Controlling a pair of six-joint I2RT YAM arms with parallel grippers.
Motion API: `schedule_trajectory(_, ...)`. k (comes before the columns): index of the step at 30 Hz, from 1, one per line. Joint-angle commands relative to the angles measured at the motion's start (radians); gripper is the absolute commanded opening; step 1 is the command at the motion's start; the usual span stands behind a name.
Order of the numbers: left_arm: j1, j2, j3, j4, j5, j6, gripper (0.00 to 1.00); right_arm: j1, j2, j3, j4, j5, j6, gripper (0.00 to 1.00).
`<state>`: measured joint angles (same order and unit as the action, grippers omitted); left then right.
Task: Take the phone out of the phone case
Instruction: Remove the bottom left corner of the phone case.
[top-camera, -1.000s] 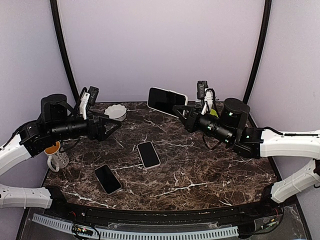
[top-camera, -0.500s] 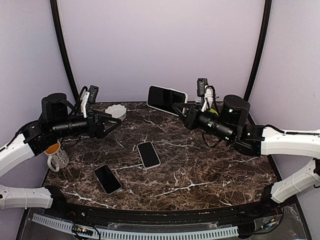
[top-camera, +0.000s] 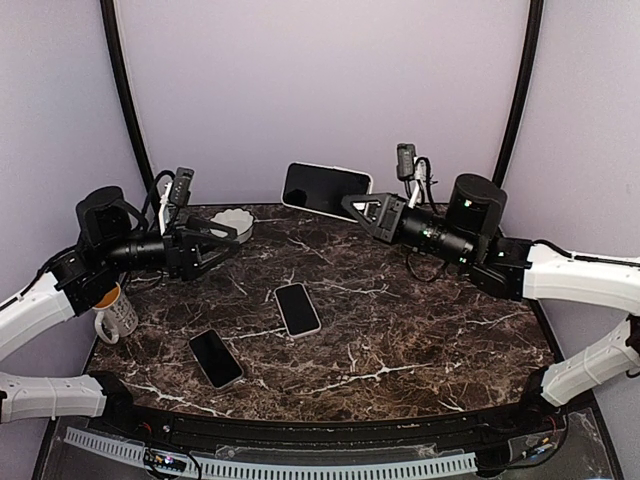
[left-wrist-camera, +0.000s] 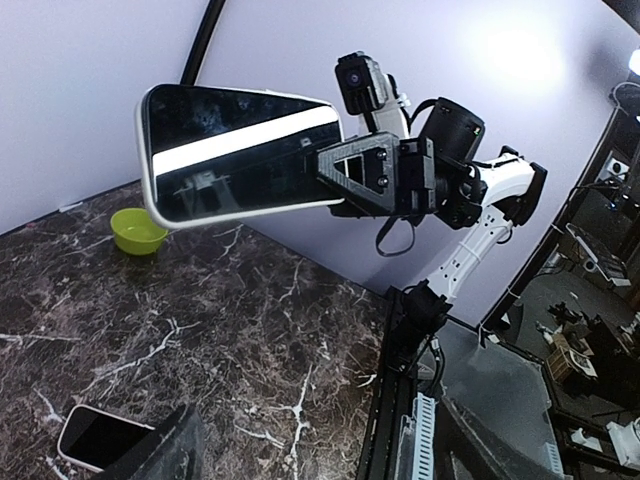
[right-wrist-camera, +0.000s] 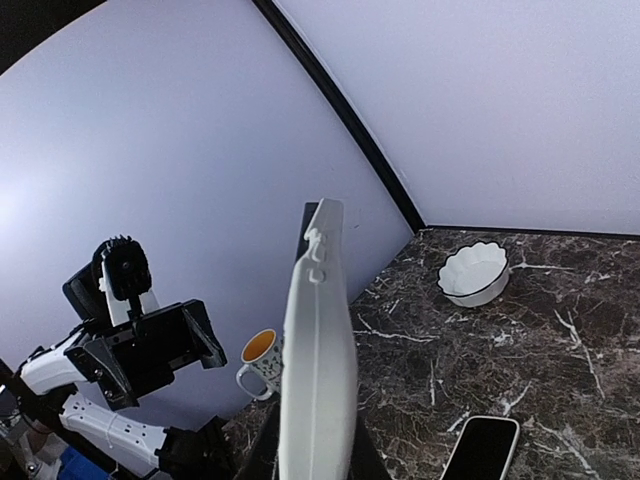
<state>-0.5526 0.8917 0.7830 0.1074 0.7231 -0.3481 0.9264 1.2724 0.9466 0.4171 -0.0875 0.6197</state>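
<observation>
Phones: three. Held phone (top-camera: 325, 190) up in air, white-edged phone (top-camera: 297, 308) and dark phone (top-camera: 216, 358) flat on table (top-camera: 450, 340).
Bowls: two. White bowl (top-camera: 231, 222), green bowl (left-wrist-camera: 138, 230).
Mugs: one. Mug (top-camera: 113, 312).
Tables: one.
Arms: two. Left arm (top-camera: 40, 300), right arm (top-camera: 570, 275).
Grippers: two. Left gripper (top-camera: 222, 250), right gripper (top-camera: 352, 203), one on each arm.
Black poles: two. Left pole (top-camera: 125, 100), right pole (top-camera: 520, 90).

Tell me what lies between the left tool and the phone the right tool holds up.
Only open air: the left wrist view sees the phone unobstructed. The top view shows a bowl on the table beside the left tool.
</observation>
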Motion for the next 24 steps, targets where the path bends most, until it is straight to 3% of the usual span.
schedule_trajectory(1,0.007,0.008,-0.021,0.116,0.124,-0.035,0.78,-0.008,0.000,0.071,0.143,-0.117,0.048,0.00)
schedule_trajectory(15,0.006,0.093,0.002,0.306,0.218,-0.129,0.59,-0.008,0.044,0.097,0.265,-0.361,0.160,0.00)
schedule_trajectory(24,0.007,0.114,0.010,0.379,0.287,-0.163,0.44,-0.008,0.074,0.108,0.308,-0.432,0.216,0.00)
